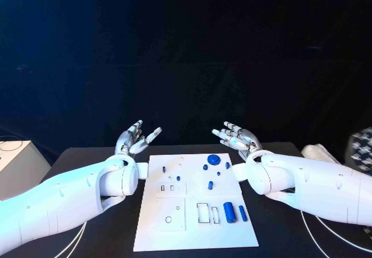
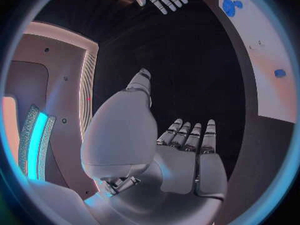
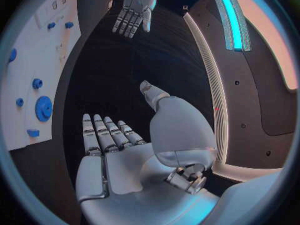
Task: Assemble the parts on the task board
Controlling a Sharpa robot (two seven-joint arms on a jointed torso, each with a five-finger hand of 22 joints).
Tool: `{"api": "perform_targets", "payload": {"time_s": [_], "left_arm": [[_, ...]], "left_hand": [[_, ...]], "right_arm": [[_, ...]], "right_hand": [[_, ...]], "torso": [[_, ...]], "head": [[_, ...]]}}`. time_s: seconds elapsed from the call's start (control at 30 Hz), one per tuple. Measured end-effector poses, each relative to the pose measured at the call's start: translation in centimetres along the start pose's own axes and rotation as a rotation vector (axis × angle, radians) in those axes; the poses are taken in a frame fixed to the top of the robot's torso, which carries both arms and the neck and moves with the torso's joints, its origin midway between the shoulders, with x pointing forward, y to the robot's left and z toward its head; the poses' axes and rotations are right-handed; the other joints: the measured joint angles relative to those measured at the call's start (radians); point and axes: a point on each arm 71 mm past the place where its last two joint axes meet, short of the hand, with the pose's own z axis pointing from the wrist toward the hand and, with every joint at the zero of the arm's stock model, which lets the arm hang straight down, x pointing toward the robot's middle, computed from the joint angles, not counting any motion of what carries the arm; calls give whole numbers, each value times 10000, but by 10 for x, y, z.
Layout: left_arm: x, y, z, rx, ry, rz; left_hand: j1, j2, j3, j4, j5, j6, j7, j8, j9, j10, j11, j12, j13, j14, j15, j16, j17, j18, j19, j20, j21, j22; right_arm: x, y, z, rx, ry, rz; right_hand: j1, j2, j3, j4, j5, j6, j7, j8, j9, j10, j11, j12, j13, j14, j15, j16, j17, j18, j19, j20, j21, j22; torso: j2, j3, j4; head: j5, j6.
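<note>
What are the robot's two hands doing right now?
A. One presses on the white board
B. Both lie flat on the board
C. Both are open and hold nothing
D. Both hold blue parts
C: the left hand and right hand are raised beyond the board, fingers apart, holding nothing.

A staged demo or lab booth is suggested. A black table (image 1: 93, 161) is set against black drapes (image 1: 186, 64), and a white task board (image 1: 194, 236) with blue parts (image 1: 229, 209) is laid out on it. Panels with lit cyan strips (image 3: 232, 20) are seen nearby.
</note>
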Motion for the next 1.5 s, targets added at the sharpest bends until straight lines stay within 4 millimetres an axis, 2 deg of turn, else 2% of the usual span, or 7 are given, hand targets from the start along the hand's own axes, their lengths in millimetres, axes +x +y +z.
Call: {"api": "perform_targets", "payload": {"time_s": [0.33, 0.47, 0.67, 1.07, 1.3, 1.37, 1.5], "left_arm": [[-20, -14, -9, 153, 422, -347], [-25, -19, -13, 213, 580, -460], [-28, -32, -21, 440, 982, -596], [-29, -50, -43, 637, 1834, -699], [-21, -57, -56, 612, 2480, -831], [-20, -58, -59, 601, 2604, -855], [-15, -61, -63, 584, 2829, -909]], "left_hand": [[635, 577, 505, 135, 28, 1223, 71, 333, 216, 1345, 479, 193, 142, 1290, 266, 355, 253, 5, 808, 297, 353, 176], [799, 1170, 1016, 64, -81, 3744, 246, 1092, 675, 5054, 912, 859, 398, 4902, 503, 1408, 892, -1, 4231, 358, 1686, 783], [1132, 1119, 1426, 34, -81, 6055, 677, 1980, 1124, 8106, 563, 1213, 512, 8098, -128, 2945, 2091, 162, 7112, -123, 3505, 1492], [1237, 505, 2673, 30, -118, 6734, 590, 2186, 1469, 9597, 91, 653, 524, 8684, -720, 6657, 5120, 162, 7401, -847, 7364, 3855], [1095, 330, 3128, 5, -118, 6734, 590, 2186, 1598, 9650, 110, 601, 524, 8634, -770, 7818, 5830, 161, 6910, -846, 8739, 4756], [1060, 295, 3133, 10, -118, 6734, 590, 2186, 1601, 9650, 110, 583, 524, 8634, -770, 7960, 5902, 161, 6910, -844, 8890, 4844], [1025, 261, 3202, -3, -118, 6734, 590, 2147, 1625, 9649, 110, 566, 524, 8575, -783, 8192, 6021, 161, 6819, -824, 9104, 4986]], "right_arm": [[-16, 24, 13, -787, 795, -1855], [-20, 36, 14, -1740, 990, -3577], [-22, 53, 14, -2836, 1270, -6089], [-15, 67, 11, -3518, 1901, -9865], [-6, 64, 12, -3383, 2334, -11631], [-3, 64, 13, -3356, 2425, -11984], [2, 61, 14, -3249, 2579, -12636]], "right_hand": [[1181, -136, 329, -474, 0, 2258, 144, 599, 386, 2937, -113, 362, 186, 2987, -193, 616, 370, 416, 2371, 30, 735, 256], [1563, -285, 537, -682, 0, 4005, 310, 1060, 667, 4820, -360, 507, 261, 4614, -479, 954, 550, 644, 3956, -51, 1167, 341], [1873, -595, 970, -880, 0, 5963, 629, 1499, 924, 6979, -792, 546, 293, 6668, -1019, 1436, 814, 793, 6109, -477, 1813, 455], [1983, -1141, 1339, -810, -1, 7694, 348, 1676, 1143, 9248, -1539, 429, 369, 10255, -2129, 3415, 2685, 853, 9121, -1605, 4321, 1756], [1828, -1563, 1709, -575, -1, 7947, 194, 1598, 1315, 9478, -1700, 428, 441, 11258, -2355, 6586, 5598, 591, 10374, -1917, 7989, 5618], [1794, -1914, 1865, -403, -1, 8061, 80, 1482, 1534, 9344, -1751, 428, 511, 11473, -2374, 9909, 8727, 59, 11259, -1990, 11393, 9693], [1807, -1926, 1763, -297, -1, 8060, 80, 1482, 1694, 9240, -1749, 428, 566, 11472, -2373, 11574, 10165, -96, 11611, -1947, 13058, 11803]], "torso": [[198, 12, 55], [447, 29, 121], [730, 75, 188], [1269, 105, 285], [1509, 105, 385], [1568, 105, 407], [1686, 99, 450]], "head": [[-84, -22], [-167, -12], [-226, 83], [-370, 229], [-460, 288], [-474, 306], [-497, 334]]}}
